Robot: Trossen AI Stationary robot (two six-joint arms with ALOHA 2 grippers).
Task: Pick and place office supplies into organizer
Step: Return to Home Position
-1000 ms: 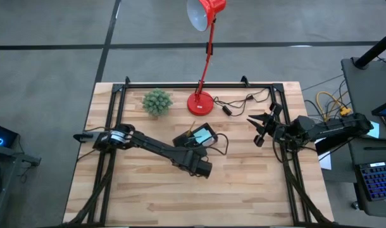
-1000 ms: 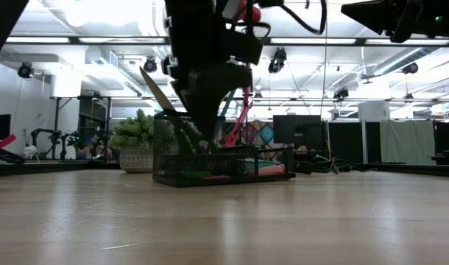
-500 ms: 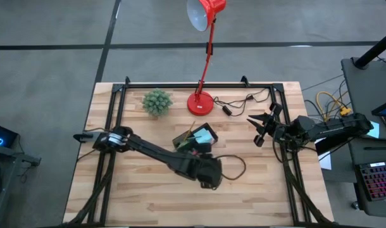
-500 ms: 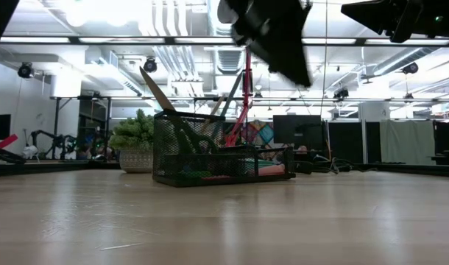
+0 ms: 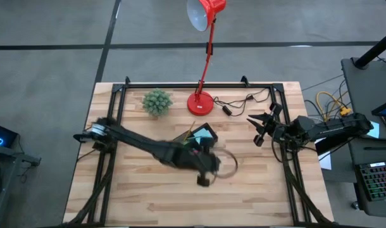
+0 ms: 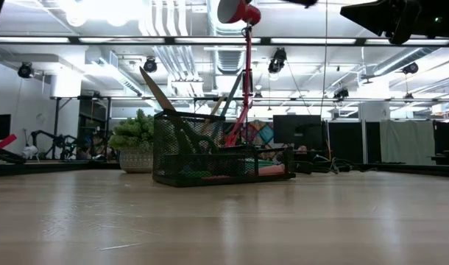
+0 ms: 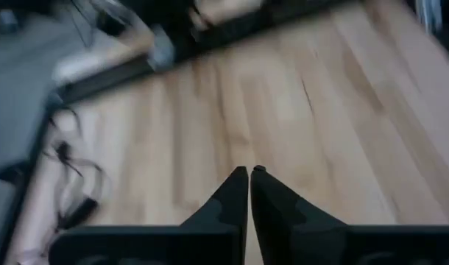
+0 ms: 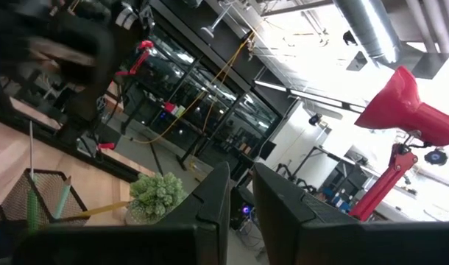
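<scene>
The black mesh organizer (image 5: 196, 138) stands on the wooden table's middle, in the low view (image 6: 221, 158) with scissors (image 6: 157, 90) and a pen standing in its taller back section and flat pads lying in its low tray. My left gripper (image 7: 249, 171) is shut and empty; it hangs above bare wood just near of the organizer (image 5: 204, 180). My right gripper (image 5: 259, 130) waits at the table's right side, raised, fingers apart (image 8: 241, 173) with nothing between them. From there it looks at the organizer (image 8: 33, 202) with a pale green pen (image 8: 63, 197).
A red desk lamp (image 5: 200, 102) and a small green plant (image 5: 157, 101) stand at the far edge, with a black cable (image 5: 243, 101) beside them. Black frame rails (image 5: 117, 114) run along the table's sides. Bare wood (image 5: 180, 202) spreads toward the near edge.
My left gripper has risen from just above the organizer, up out of the top of the low view. It has drifted mainly to the right and tipped from pointing down to a shallower slant. The organizer has stayed in place.
</scene>
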